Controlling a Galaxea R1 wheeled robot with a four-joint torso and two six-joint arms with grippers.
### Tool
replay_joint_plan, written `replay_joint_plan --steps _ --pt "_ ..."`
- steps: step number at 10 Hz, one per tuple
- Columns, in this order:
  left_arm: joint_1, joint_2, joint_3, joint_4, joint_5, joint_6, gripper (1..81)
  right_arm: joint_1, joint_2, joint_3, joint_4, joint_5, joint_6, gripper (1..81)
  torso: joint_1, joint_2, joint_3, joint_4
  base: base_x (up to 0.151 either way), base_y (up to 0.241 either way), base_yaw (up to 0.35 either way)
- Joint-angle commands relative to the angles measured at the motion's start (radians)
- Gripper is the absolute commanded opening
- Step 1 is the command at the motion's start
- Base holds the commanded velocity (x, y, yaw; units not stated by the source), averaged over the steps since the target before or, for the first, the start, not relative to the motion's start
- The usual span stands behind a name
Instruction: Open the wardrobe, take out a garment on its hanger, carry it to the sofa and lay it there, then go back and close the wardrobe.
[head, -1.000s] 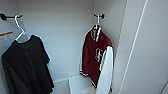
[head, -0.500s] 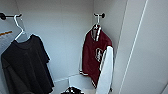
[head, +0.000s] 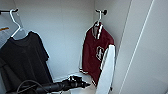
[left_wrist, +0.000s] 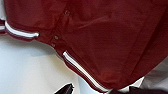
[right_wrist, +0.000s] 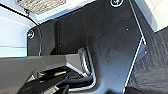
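Wardrobe (head: 140, 50) already open. Garment (head: 96, 53) on hanger (head: 99, 15), hooked on rail above and beyond left fingers (head: 83, 84); fingers open. Removal, sofa, closing all left.

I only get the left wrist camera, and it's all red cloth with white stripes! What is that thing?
Observer: The head view shows a dark red jacket with white sleeves, hanging inside the wardrobe.
Operator: What's it hanging on?
Observer: A thin white hanger, hooked over a dark knob up high.
Operator: Is anything else in there?
Observer: A black T-shirt hangs on the other side, apart from the jacket.
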Motion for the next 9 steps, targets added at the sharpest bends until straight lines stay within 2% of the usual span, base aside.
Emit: replay_joint_plan --steps 1,5,9 --pt "-0.29 0.0 0.075 -0.128 0.006 -0.003 81.1 0.04 0.001 0.006 0.001 -0.053 0.002 81.1 0.0 0.0 0.0 0.0 0.0 0.0 0.0" --pt "-0.44 0.014 0.054 -0.272 0.006 -0.004 81.1 0.037 0.002 0.008 0.001 -0.028 0.002 81.1 0.0 0.0 0.0 0.0 0.0 0.0 0.0" --pt "-0.555 0.071 -0.04 -0.385 0.0 -0.004 81.1 0.028 0.002 0.009 0.0 -0.025 0.002 81.1 0.0 0.0 -0.001 0.0 0.0 0.0 0.0"
